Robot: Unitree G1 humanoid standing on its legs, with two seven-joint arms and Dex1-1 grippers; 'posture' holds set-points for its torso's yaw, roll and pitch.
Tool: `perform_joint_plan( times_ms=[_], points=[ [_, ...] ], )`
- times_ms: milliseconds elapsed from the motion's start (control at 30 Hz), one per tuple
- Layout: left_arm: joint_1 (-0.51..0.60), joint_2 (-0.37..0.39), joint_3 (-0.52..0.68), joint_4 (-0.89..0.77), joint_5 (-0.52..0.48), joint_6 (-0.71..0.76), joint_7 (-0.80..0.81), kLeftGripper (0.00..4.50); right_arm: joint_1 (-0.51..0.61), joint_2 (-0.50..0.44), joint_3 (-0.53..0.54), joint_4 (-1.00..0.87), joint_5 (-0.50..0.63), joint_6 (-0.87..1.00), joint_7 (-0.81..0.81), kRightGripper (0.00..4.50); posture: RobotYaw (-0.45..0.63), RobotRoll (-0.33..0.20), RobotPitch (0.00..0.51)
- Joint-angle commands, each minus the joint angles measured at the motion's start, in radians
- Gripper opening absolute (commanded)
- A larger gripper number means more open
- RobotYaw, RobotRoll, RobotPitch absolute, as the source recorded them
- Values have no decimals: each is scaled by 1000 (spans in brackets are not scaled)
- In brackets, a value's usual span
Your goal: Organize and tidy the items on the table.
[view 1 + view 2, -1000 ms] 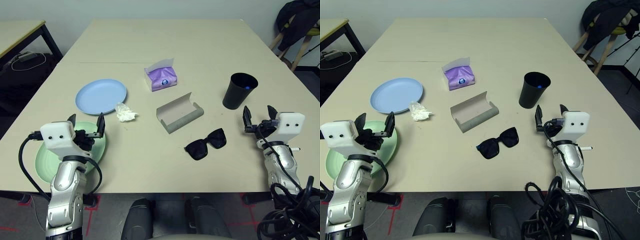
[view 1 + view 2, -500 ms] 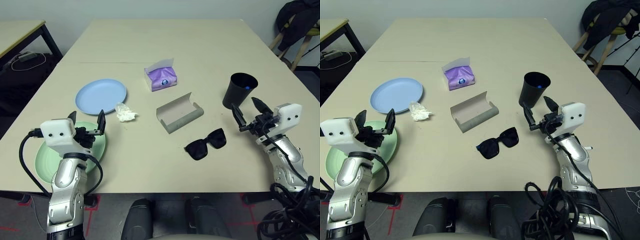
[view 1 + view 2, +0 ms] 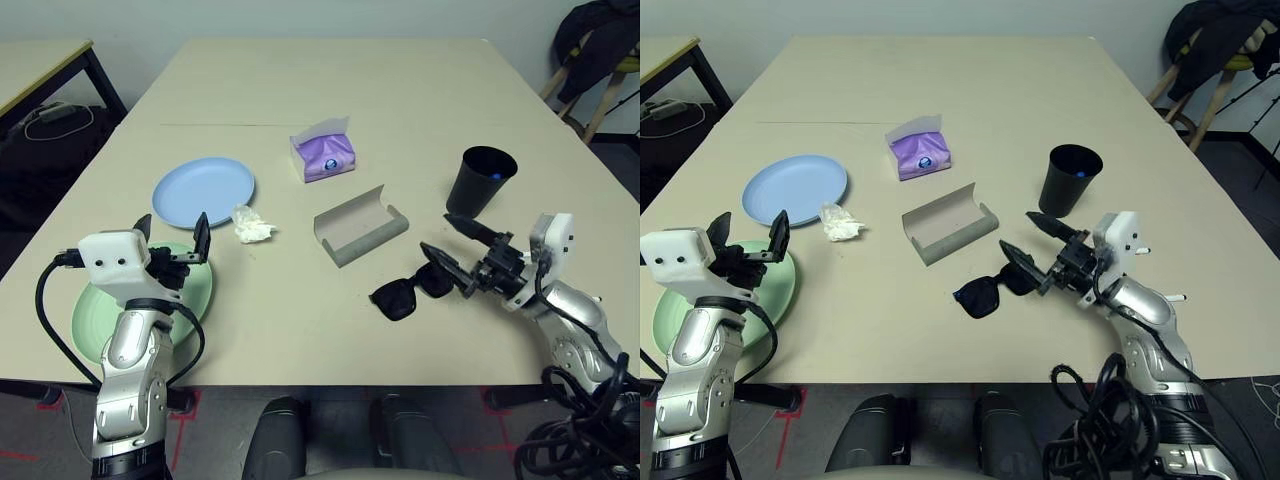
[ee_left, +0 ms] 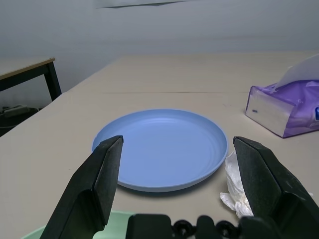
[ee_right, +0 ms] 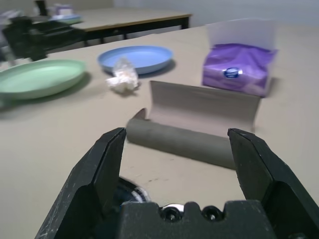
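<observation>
My left gripper [image 3: 172,225] stands open above the pale green plate [image 3: 92,325] at the table's [image 3: 330,80] near left, pointing at the light blue plate [image 3: 203,191] and the crumpled white tissue [image 3: 251,224]. My right gripper [image 3: 435,232] is open and points left, its lower finger just over the right lens of the black sunglasses [image 3: 408,290]. Beyond the fingers lies the open grey glasses case [image 5: 199,124]. The black cup [image 3: 481,181] stands behind the right gripper. A thin white pen [image 3: 1176,297] peeks out from behind my right forearm.
A purple tissue pack [image 3: 322,152] sits behind the case at mid-table. A smaller side table [image 3: 40,65] with cables stands off the far left. A chair draped in dark clothing [image 3: 600,50] is at the far right.
My right gripper has swung left from beside the cup to the sunglasses, turning to point left. The left arm has barely moved.
</observation>
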Motion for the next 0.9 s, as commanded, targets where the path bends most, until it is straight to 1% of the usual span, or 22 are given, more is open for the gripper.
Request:
perform_joint_plan(
  times_ms=[33, 167, 400, 900],
  points=[
    [-2, 11, -7, 24, 9, 11, -11, 4500, 14, -28, 17, -16, 10, 4, 67, 4481, 114, 0, 69],
    [-6, 15, -7, 27, 9, 11, -14, 4500, 7, -51, 28, 6, -1, -27, 134, 4481, 115, 0, 66],
    [-13, 19, -13, 31, 9, 9, -20, 4500, 9, -88, 62, 64, -47, -139, 271, 4481, 110, 0, 59],
    [-40, 25, -26, 30, 0, 34, -32, 4500, 28, -63, 66, 95, -26, -224, 338, 4481, 97, 0, 52]
  ],
)
